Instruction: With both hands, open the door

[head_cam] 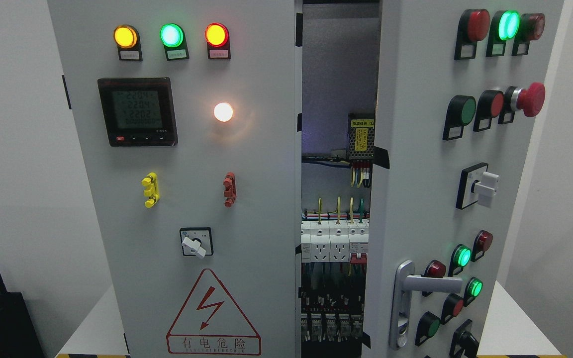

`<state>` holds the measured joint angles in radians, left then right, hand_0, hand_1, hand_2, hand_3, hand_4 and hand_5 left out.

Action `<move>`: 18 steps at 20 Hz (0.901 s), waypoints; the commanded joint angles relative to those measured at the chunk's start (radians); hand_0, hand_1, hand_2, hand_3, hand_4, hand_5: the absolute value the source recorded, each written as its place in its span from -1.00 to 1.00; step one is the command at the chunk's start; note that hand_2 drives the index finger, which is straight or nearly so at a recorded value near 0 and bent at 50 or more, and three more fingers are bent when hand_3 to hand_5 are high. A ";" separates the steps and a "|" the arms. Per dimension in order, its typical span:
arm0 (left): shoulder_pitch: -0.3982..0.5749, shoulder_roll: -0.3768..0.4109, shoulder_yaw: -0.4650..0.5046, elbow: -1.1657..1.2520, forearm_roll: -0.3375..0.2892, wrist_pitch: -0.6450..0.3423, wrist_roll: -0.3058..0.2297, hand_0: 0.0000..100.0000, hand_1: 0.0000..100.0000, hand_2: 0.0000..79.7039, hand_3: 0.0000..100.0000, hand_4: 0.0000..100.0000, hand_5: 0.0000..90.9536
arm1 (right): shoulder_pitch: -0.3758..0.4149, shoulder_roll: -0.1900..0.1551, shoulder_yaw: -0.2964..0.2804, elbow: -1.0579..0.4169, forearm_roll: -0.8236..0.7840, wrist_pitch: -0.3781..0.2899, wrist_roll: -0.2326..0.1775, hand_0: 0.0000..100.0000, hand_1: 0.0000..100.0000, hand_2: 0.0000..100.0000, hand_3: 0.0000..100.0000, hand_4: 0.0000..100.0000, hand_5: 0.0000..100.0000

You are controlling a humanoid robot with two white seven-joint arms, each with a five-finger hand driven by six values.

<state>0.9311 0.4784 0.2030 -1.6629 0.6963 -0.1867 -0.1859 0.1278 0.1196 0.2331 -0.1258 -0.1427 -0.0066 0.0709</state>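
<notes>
White walls stand behind a grey electrical cabinet (177, 199) that sits on a white bench (510, 323), and you look at it from the front. You see the left door (246, 164) closed, with three lit lamps (171, 36) at the top, a digital meter (137, 111) and a triangle warning sticker (213, 314) low down. The right door (416, 199) is swung partly open toward you, so between the two doors you see the breakers (334, 241) and wiring inside. Its silver lever handle (418, 293) is low on the door, beside green and red buttons. You cannot see any robot hand, so you cannot tell whether the fingers are apart or together.
</notes>
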 commanded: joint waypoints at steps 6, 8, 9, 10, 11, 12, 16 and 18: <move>0.034 0.466 0.311 -0.276 0.422 -0.005 -0.023 -1.00 -1.00 -1.00 -1.00 -0.94 -1.00 | 0.001 0.000 0.000 0.000 0.000 0.000 0.000 -1.00 -1.00 -1.00 -1.00 -1.00 -1.00; 0.022 0.543 0.317 -0.278 0.472 -0.005 -0.024 -1.00 -1.00 -1.00 -1.00 -0.94 -1.00 | 0.001 0.000 0.000 0.000 0.000 0.000 0.000 -1.00 -1.00 -1.00 -1.00 -1.00 -1.00; 0.006 0.561 0.320 -0.282 0.488 -0.005 -0.035 -1.00 -1.00 -1.00 -1.00 -0.94 -1.00 | 0.001 0.000 0.000 0.000 0.000 0.000 0.000 -1.00 -1.00 -1.00 -1.00 -1.00 -1.00; -0.014 0.568 0.319 -0.291 0.491 -0.004 -0.049 -1.00 -1.00 -1.00 -1.00 -0.94 -1.00 | 0.001 0.000 0.000 0.000 0.000 0.000 0.000 -1.00 -1.00 -1.00 -1.00 -1.00 -1.00; -0.040 0.568 0.316 -0.302 0.491 0.000 -0.058 -1.00 -1.00 -1.00 -1.00 -0.94 -1.00 | 0.000 0.000 0.000 0.000 0.000 0.000 0.000 -1.00 -1.00 -1.00 -1.00 -1.00 -1.00; -0.052 0.571 0.314 -0.317 0.491 0.003 -0.063 -1.00 -1.00 -1.00 -1.00 -0.94 -1.00 | 0.001 0.000 0.000 0.000 0.000 0.000 0.000 -1.00 -1.00 -1.00 -1.00 -1.00 -1.00; -0.070 0.608 0.315 -0.347 0.494 0.003 -0.064 -1.00 -1.00 -1.00 -1.00 -0.94 -1.00 | 0.000 0.000 0.000 0.000 0.000 0.000 0.000 -1.00 -1.00 -1.00 -1.00 -1.00 -1.00; -0.097 0.617 0.314 -0.347 0.517 0.003 -0.085 -1.00 -1.00 -1.00 -1.00 -0.94 -1.00 | 0.001 0.000 0.000 0.000 0.000 0.000 0.000 -1.00 -1.00 -1.00 -1.00 -1.00 -1.00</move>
<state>0.8845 0.9158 0.4519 -1.9151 1.1615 -0.1892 -0.2538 0.1281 0.1197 0.2332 -0.1258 -0.1426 -0.0066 0.0712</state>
